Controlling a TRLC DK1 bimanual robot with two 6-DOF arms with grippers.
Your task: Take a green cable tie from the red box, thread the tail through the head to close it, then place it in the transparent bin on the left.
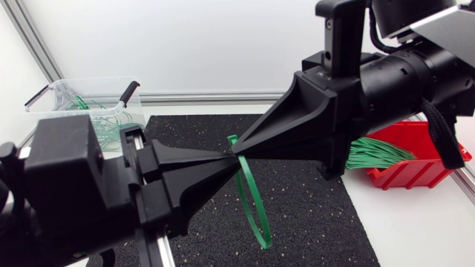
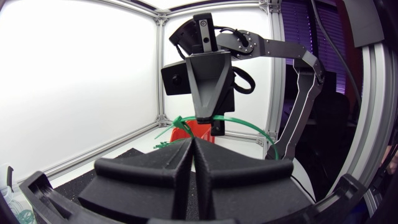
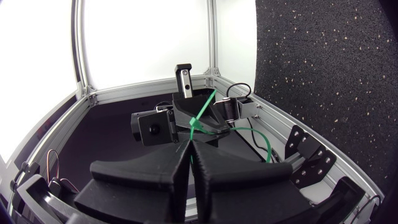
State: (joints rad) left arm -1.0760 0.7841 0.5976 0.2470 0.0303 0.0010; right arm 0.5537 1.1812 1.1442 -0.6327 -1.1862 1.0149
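A green cable tie (image 1: 252, 200) hangs as a closed loop above the black mat, its top pinched where both grippers meet tip to tip. My left gripper (image 1: 225, 155) comes in from the lower left and is shut on the tie's top. My right gripper (image 1: 237, 148) comes from the upper right, also shut on it. In the right wrist view the tie (image 3: 202, 112) sticks out past the shut gripper (image 3: 190, 142). In the left wrist view the loop (image 2: 249, 126) curves away beside the right gripper (image 2: 203, 117), ahead of my own gripper (image 2: 194, 139).
The red box (image 1: 415, 167) with a bundle of green ties (image 1: 375, 154) stands at the right, under my right arm. The transparent bin (image 1: 67, 93) at the back left holds several green ties. A black speckled mat (image 1: 312, 215) covers the table's middle.
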